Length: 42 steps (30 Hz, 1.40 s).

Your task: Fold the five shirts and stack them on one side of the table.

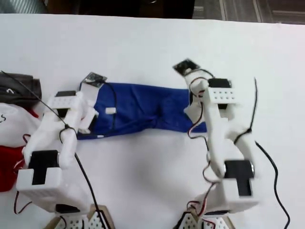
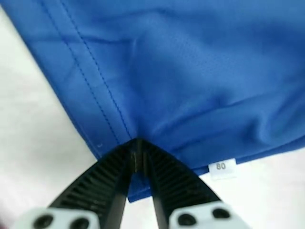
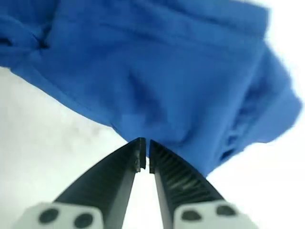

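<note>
A blue shirt [image 1: 138, 109] lies stretched into a long band across the middle of the white table [image 1: 143, 43]. My left gripper [image 1: 88, 117] sits at the band's left end. In the left wrist view this gripper [image 2: 137, 148] is shut on the blue shirt [image 2: 190, 71], pinching a stitched hem near a small white label [image 2: 220, 167]. At the band's right end my right gripper [image 1: 193, 112] rests on the cloth. The right wrist view has that gripper [image 3: 143, 145] shut on a bunched edge of the blue shirt [image 3: 167, 71].
At the table's left edge lies a heap of other shirts: a dark grey one [image 1: 19, 88], a white one [image 1: 14, 121] and a red one [image 1: 7, 167]. Loose cables [image 1: 274, 167] trail beside the right arm. Bare table stretches behind and in front of the blue shirt.
</note>
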Each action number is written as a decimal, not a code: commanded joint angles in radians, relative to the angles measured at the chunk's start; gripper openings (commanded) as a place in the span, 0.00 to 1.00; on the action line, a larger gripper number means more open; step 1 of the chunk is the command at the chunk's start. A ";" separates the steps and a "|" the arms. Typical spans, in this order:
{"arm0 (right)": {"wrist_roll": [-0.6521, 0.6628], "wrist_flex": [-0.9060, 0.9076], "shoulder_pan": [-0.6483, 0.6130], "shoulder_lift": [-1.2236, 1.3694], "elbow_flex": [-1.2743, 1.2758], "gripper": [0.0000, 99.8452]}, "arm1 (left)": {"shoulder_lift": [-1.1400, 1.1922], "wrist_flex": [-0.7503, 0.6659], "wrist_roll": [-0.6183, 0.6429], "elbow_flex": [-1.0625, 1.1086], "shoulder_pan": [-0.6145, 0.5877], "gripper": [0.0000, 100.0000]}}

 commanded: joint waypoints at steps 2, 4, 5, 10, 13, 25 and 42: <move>-0.048 -0.013 -0.076 -0.122 0.008 0.02 | 0.005 -0.017 -0.008 0.007 -0.003 0.03; -0.098 -0.041 -0.139 -0.105 0.009 0.02 | 0.005 -0.017 -0.008 0.007 -0.003 0.03; -0.114 -0.061 -0.168 -0.088 0.008 0.02 | 0.005 -0.017 -0.008 0.007 -0.003 0.03; -0.137 -0.177 -0.254 0.044 0.000 0.02 | 0.005 -0.017 -0.008 0.007 -0.003 0.03; -0.138 -0.197 -0.266 0.125 -0.021 0.02 | 0.005 -0.017 -0.008 0.007 -0.003 0.03; -0.130 -0.104 -0.317 0.179 -0.063 0.02 | 0.005 -0.017 -0.008 0.007 -0.003 0.03; -0.129 0.199 -0.027 -0.228 -0.158 0.02 | -0.003 -0.003 -0.002 -0.002 0.057 0.03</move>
